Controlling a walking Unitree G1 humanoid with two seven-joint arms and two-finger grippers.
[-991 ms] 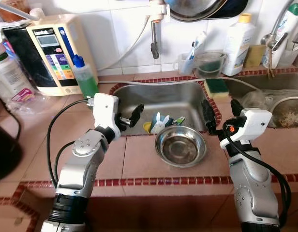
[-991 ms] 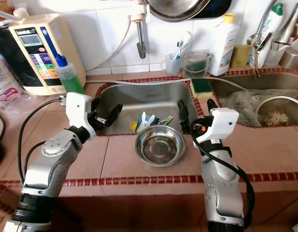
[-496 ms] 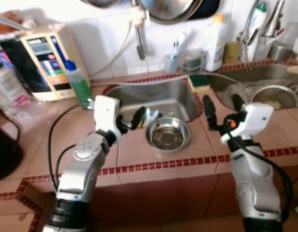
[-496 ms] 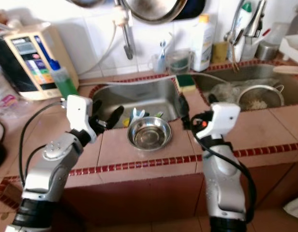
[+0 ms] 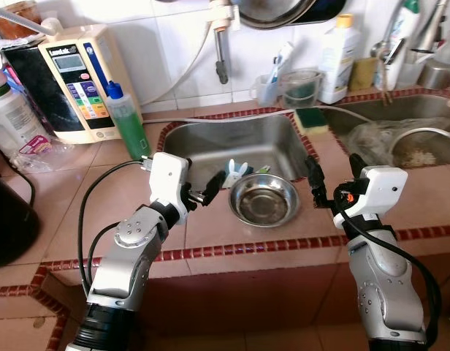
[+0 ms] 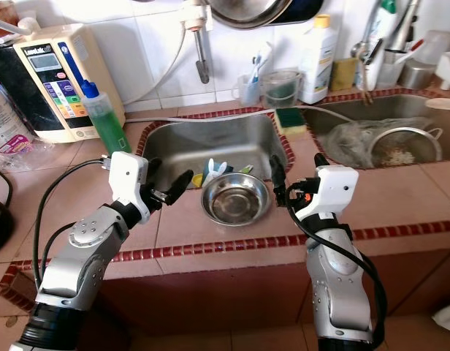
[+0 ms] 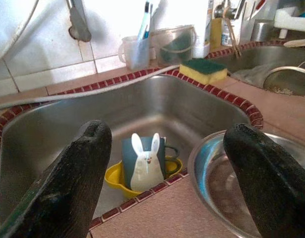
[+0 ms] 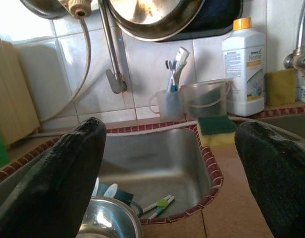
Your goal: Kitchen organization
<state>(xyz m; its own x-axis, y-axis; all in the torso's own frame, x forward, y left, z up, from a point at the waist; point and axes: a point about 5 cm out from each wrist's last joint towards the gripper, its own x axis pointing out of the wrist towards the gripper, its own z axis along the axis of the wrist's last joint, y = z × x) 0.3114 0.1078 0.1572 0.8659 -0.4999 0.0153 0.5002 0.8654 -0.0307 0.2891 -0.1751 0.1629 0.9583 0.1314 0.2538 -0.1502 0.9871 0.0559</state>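
A steel bowl (image 5: 263, 199) sits on the tiled counter at the front rim of the small steel sink (image 5: 203, 142), empty inside. Just behind it in the sink stand a dark mug with a white rabbit (image 7: 145, 161) and a yellow piece (image 7: 118, 179). My left gripper (image 5: 203, 194) hovers open over the counter just left of the bowl, its fingers (image 7: 88, 168) framing the mug and the bowl's rim. My right gripper (image 5: 332, 170) is open to the right of the bowl, pointing toward the sink and the back wall.
A yellow-green sponge (image 5: 313, 119) lies on the divider between the sinks. The right sink holds a strainer (image 5: 422, 146) and a plastic bag. Along the back stand a green soap bottle (image 5: 128, 124), a water appliance (image 5: 75, 80), a toothbrush cup (image 8: 168, 101) and a white bottle (image 5: 336, 47).
The camera has swung and pulled back, so the whole scene shifted. Both grippers stay open and empty on either side of the bowl, which rests in the same spot.
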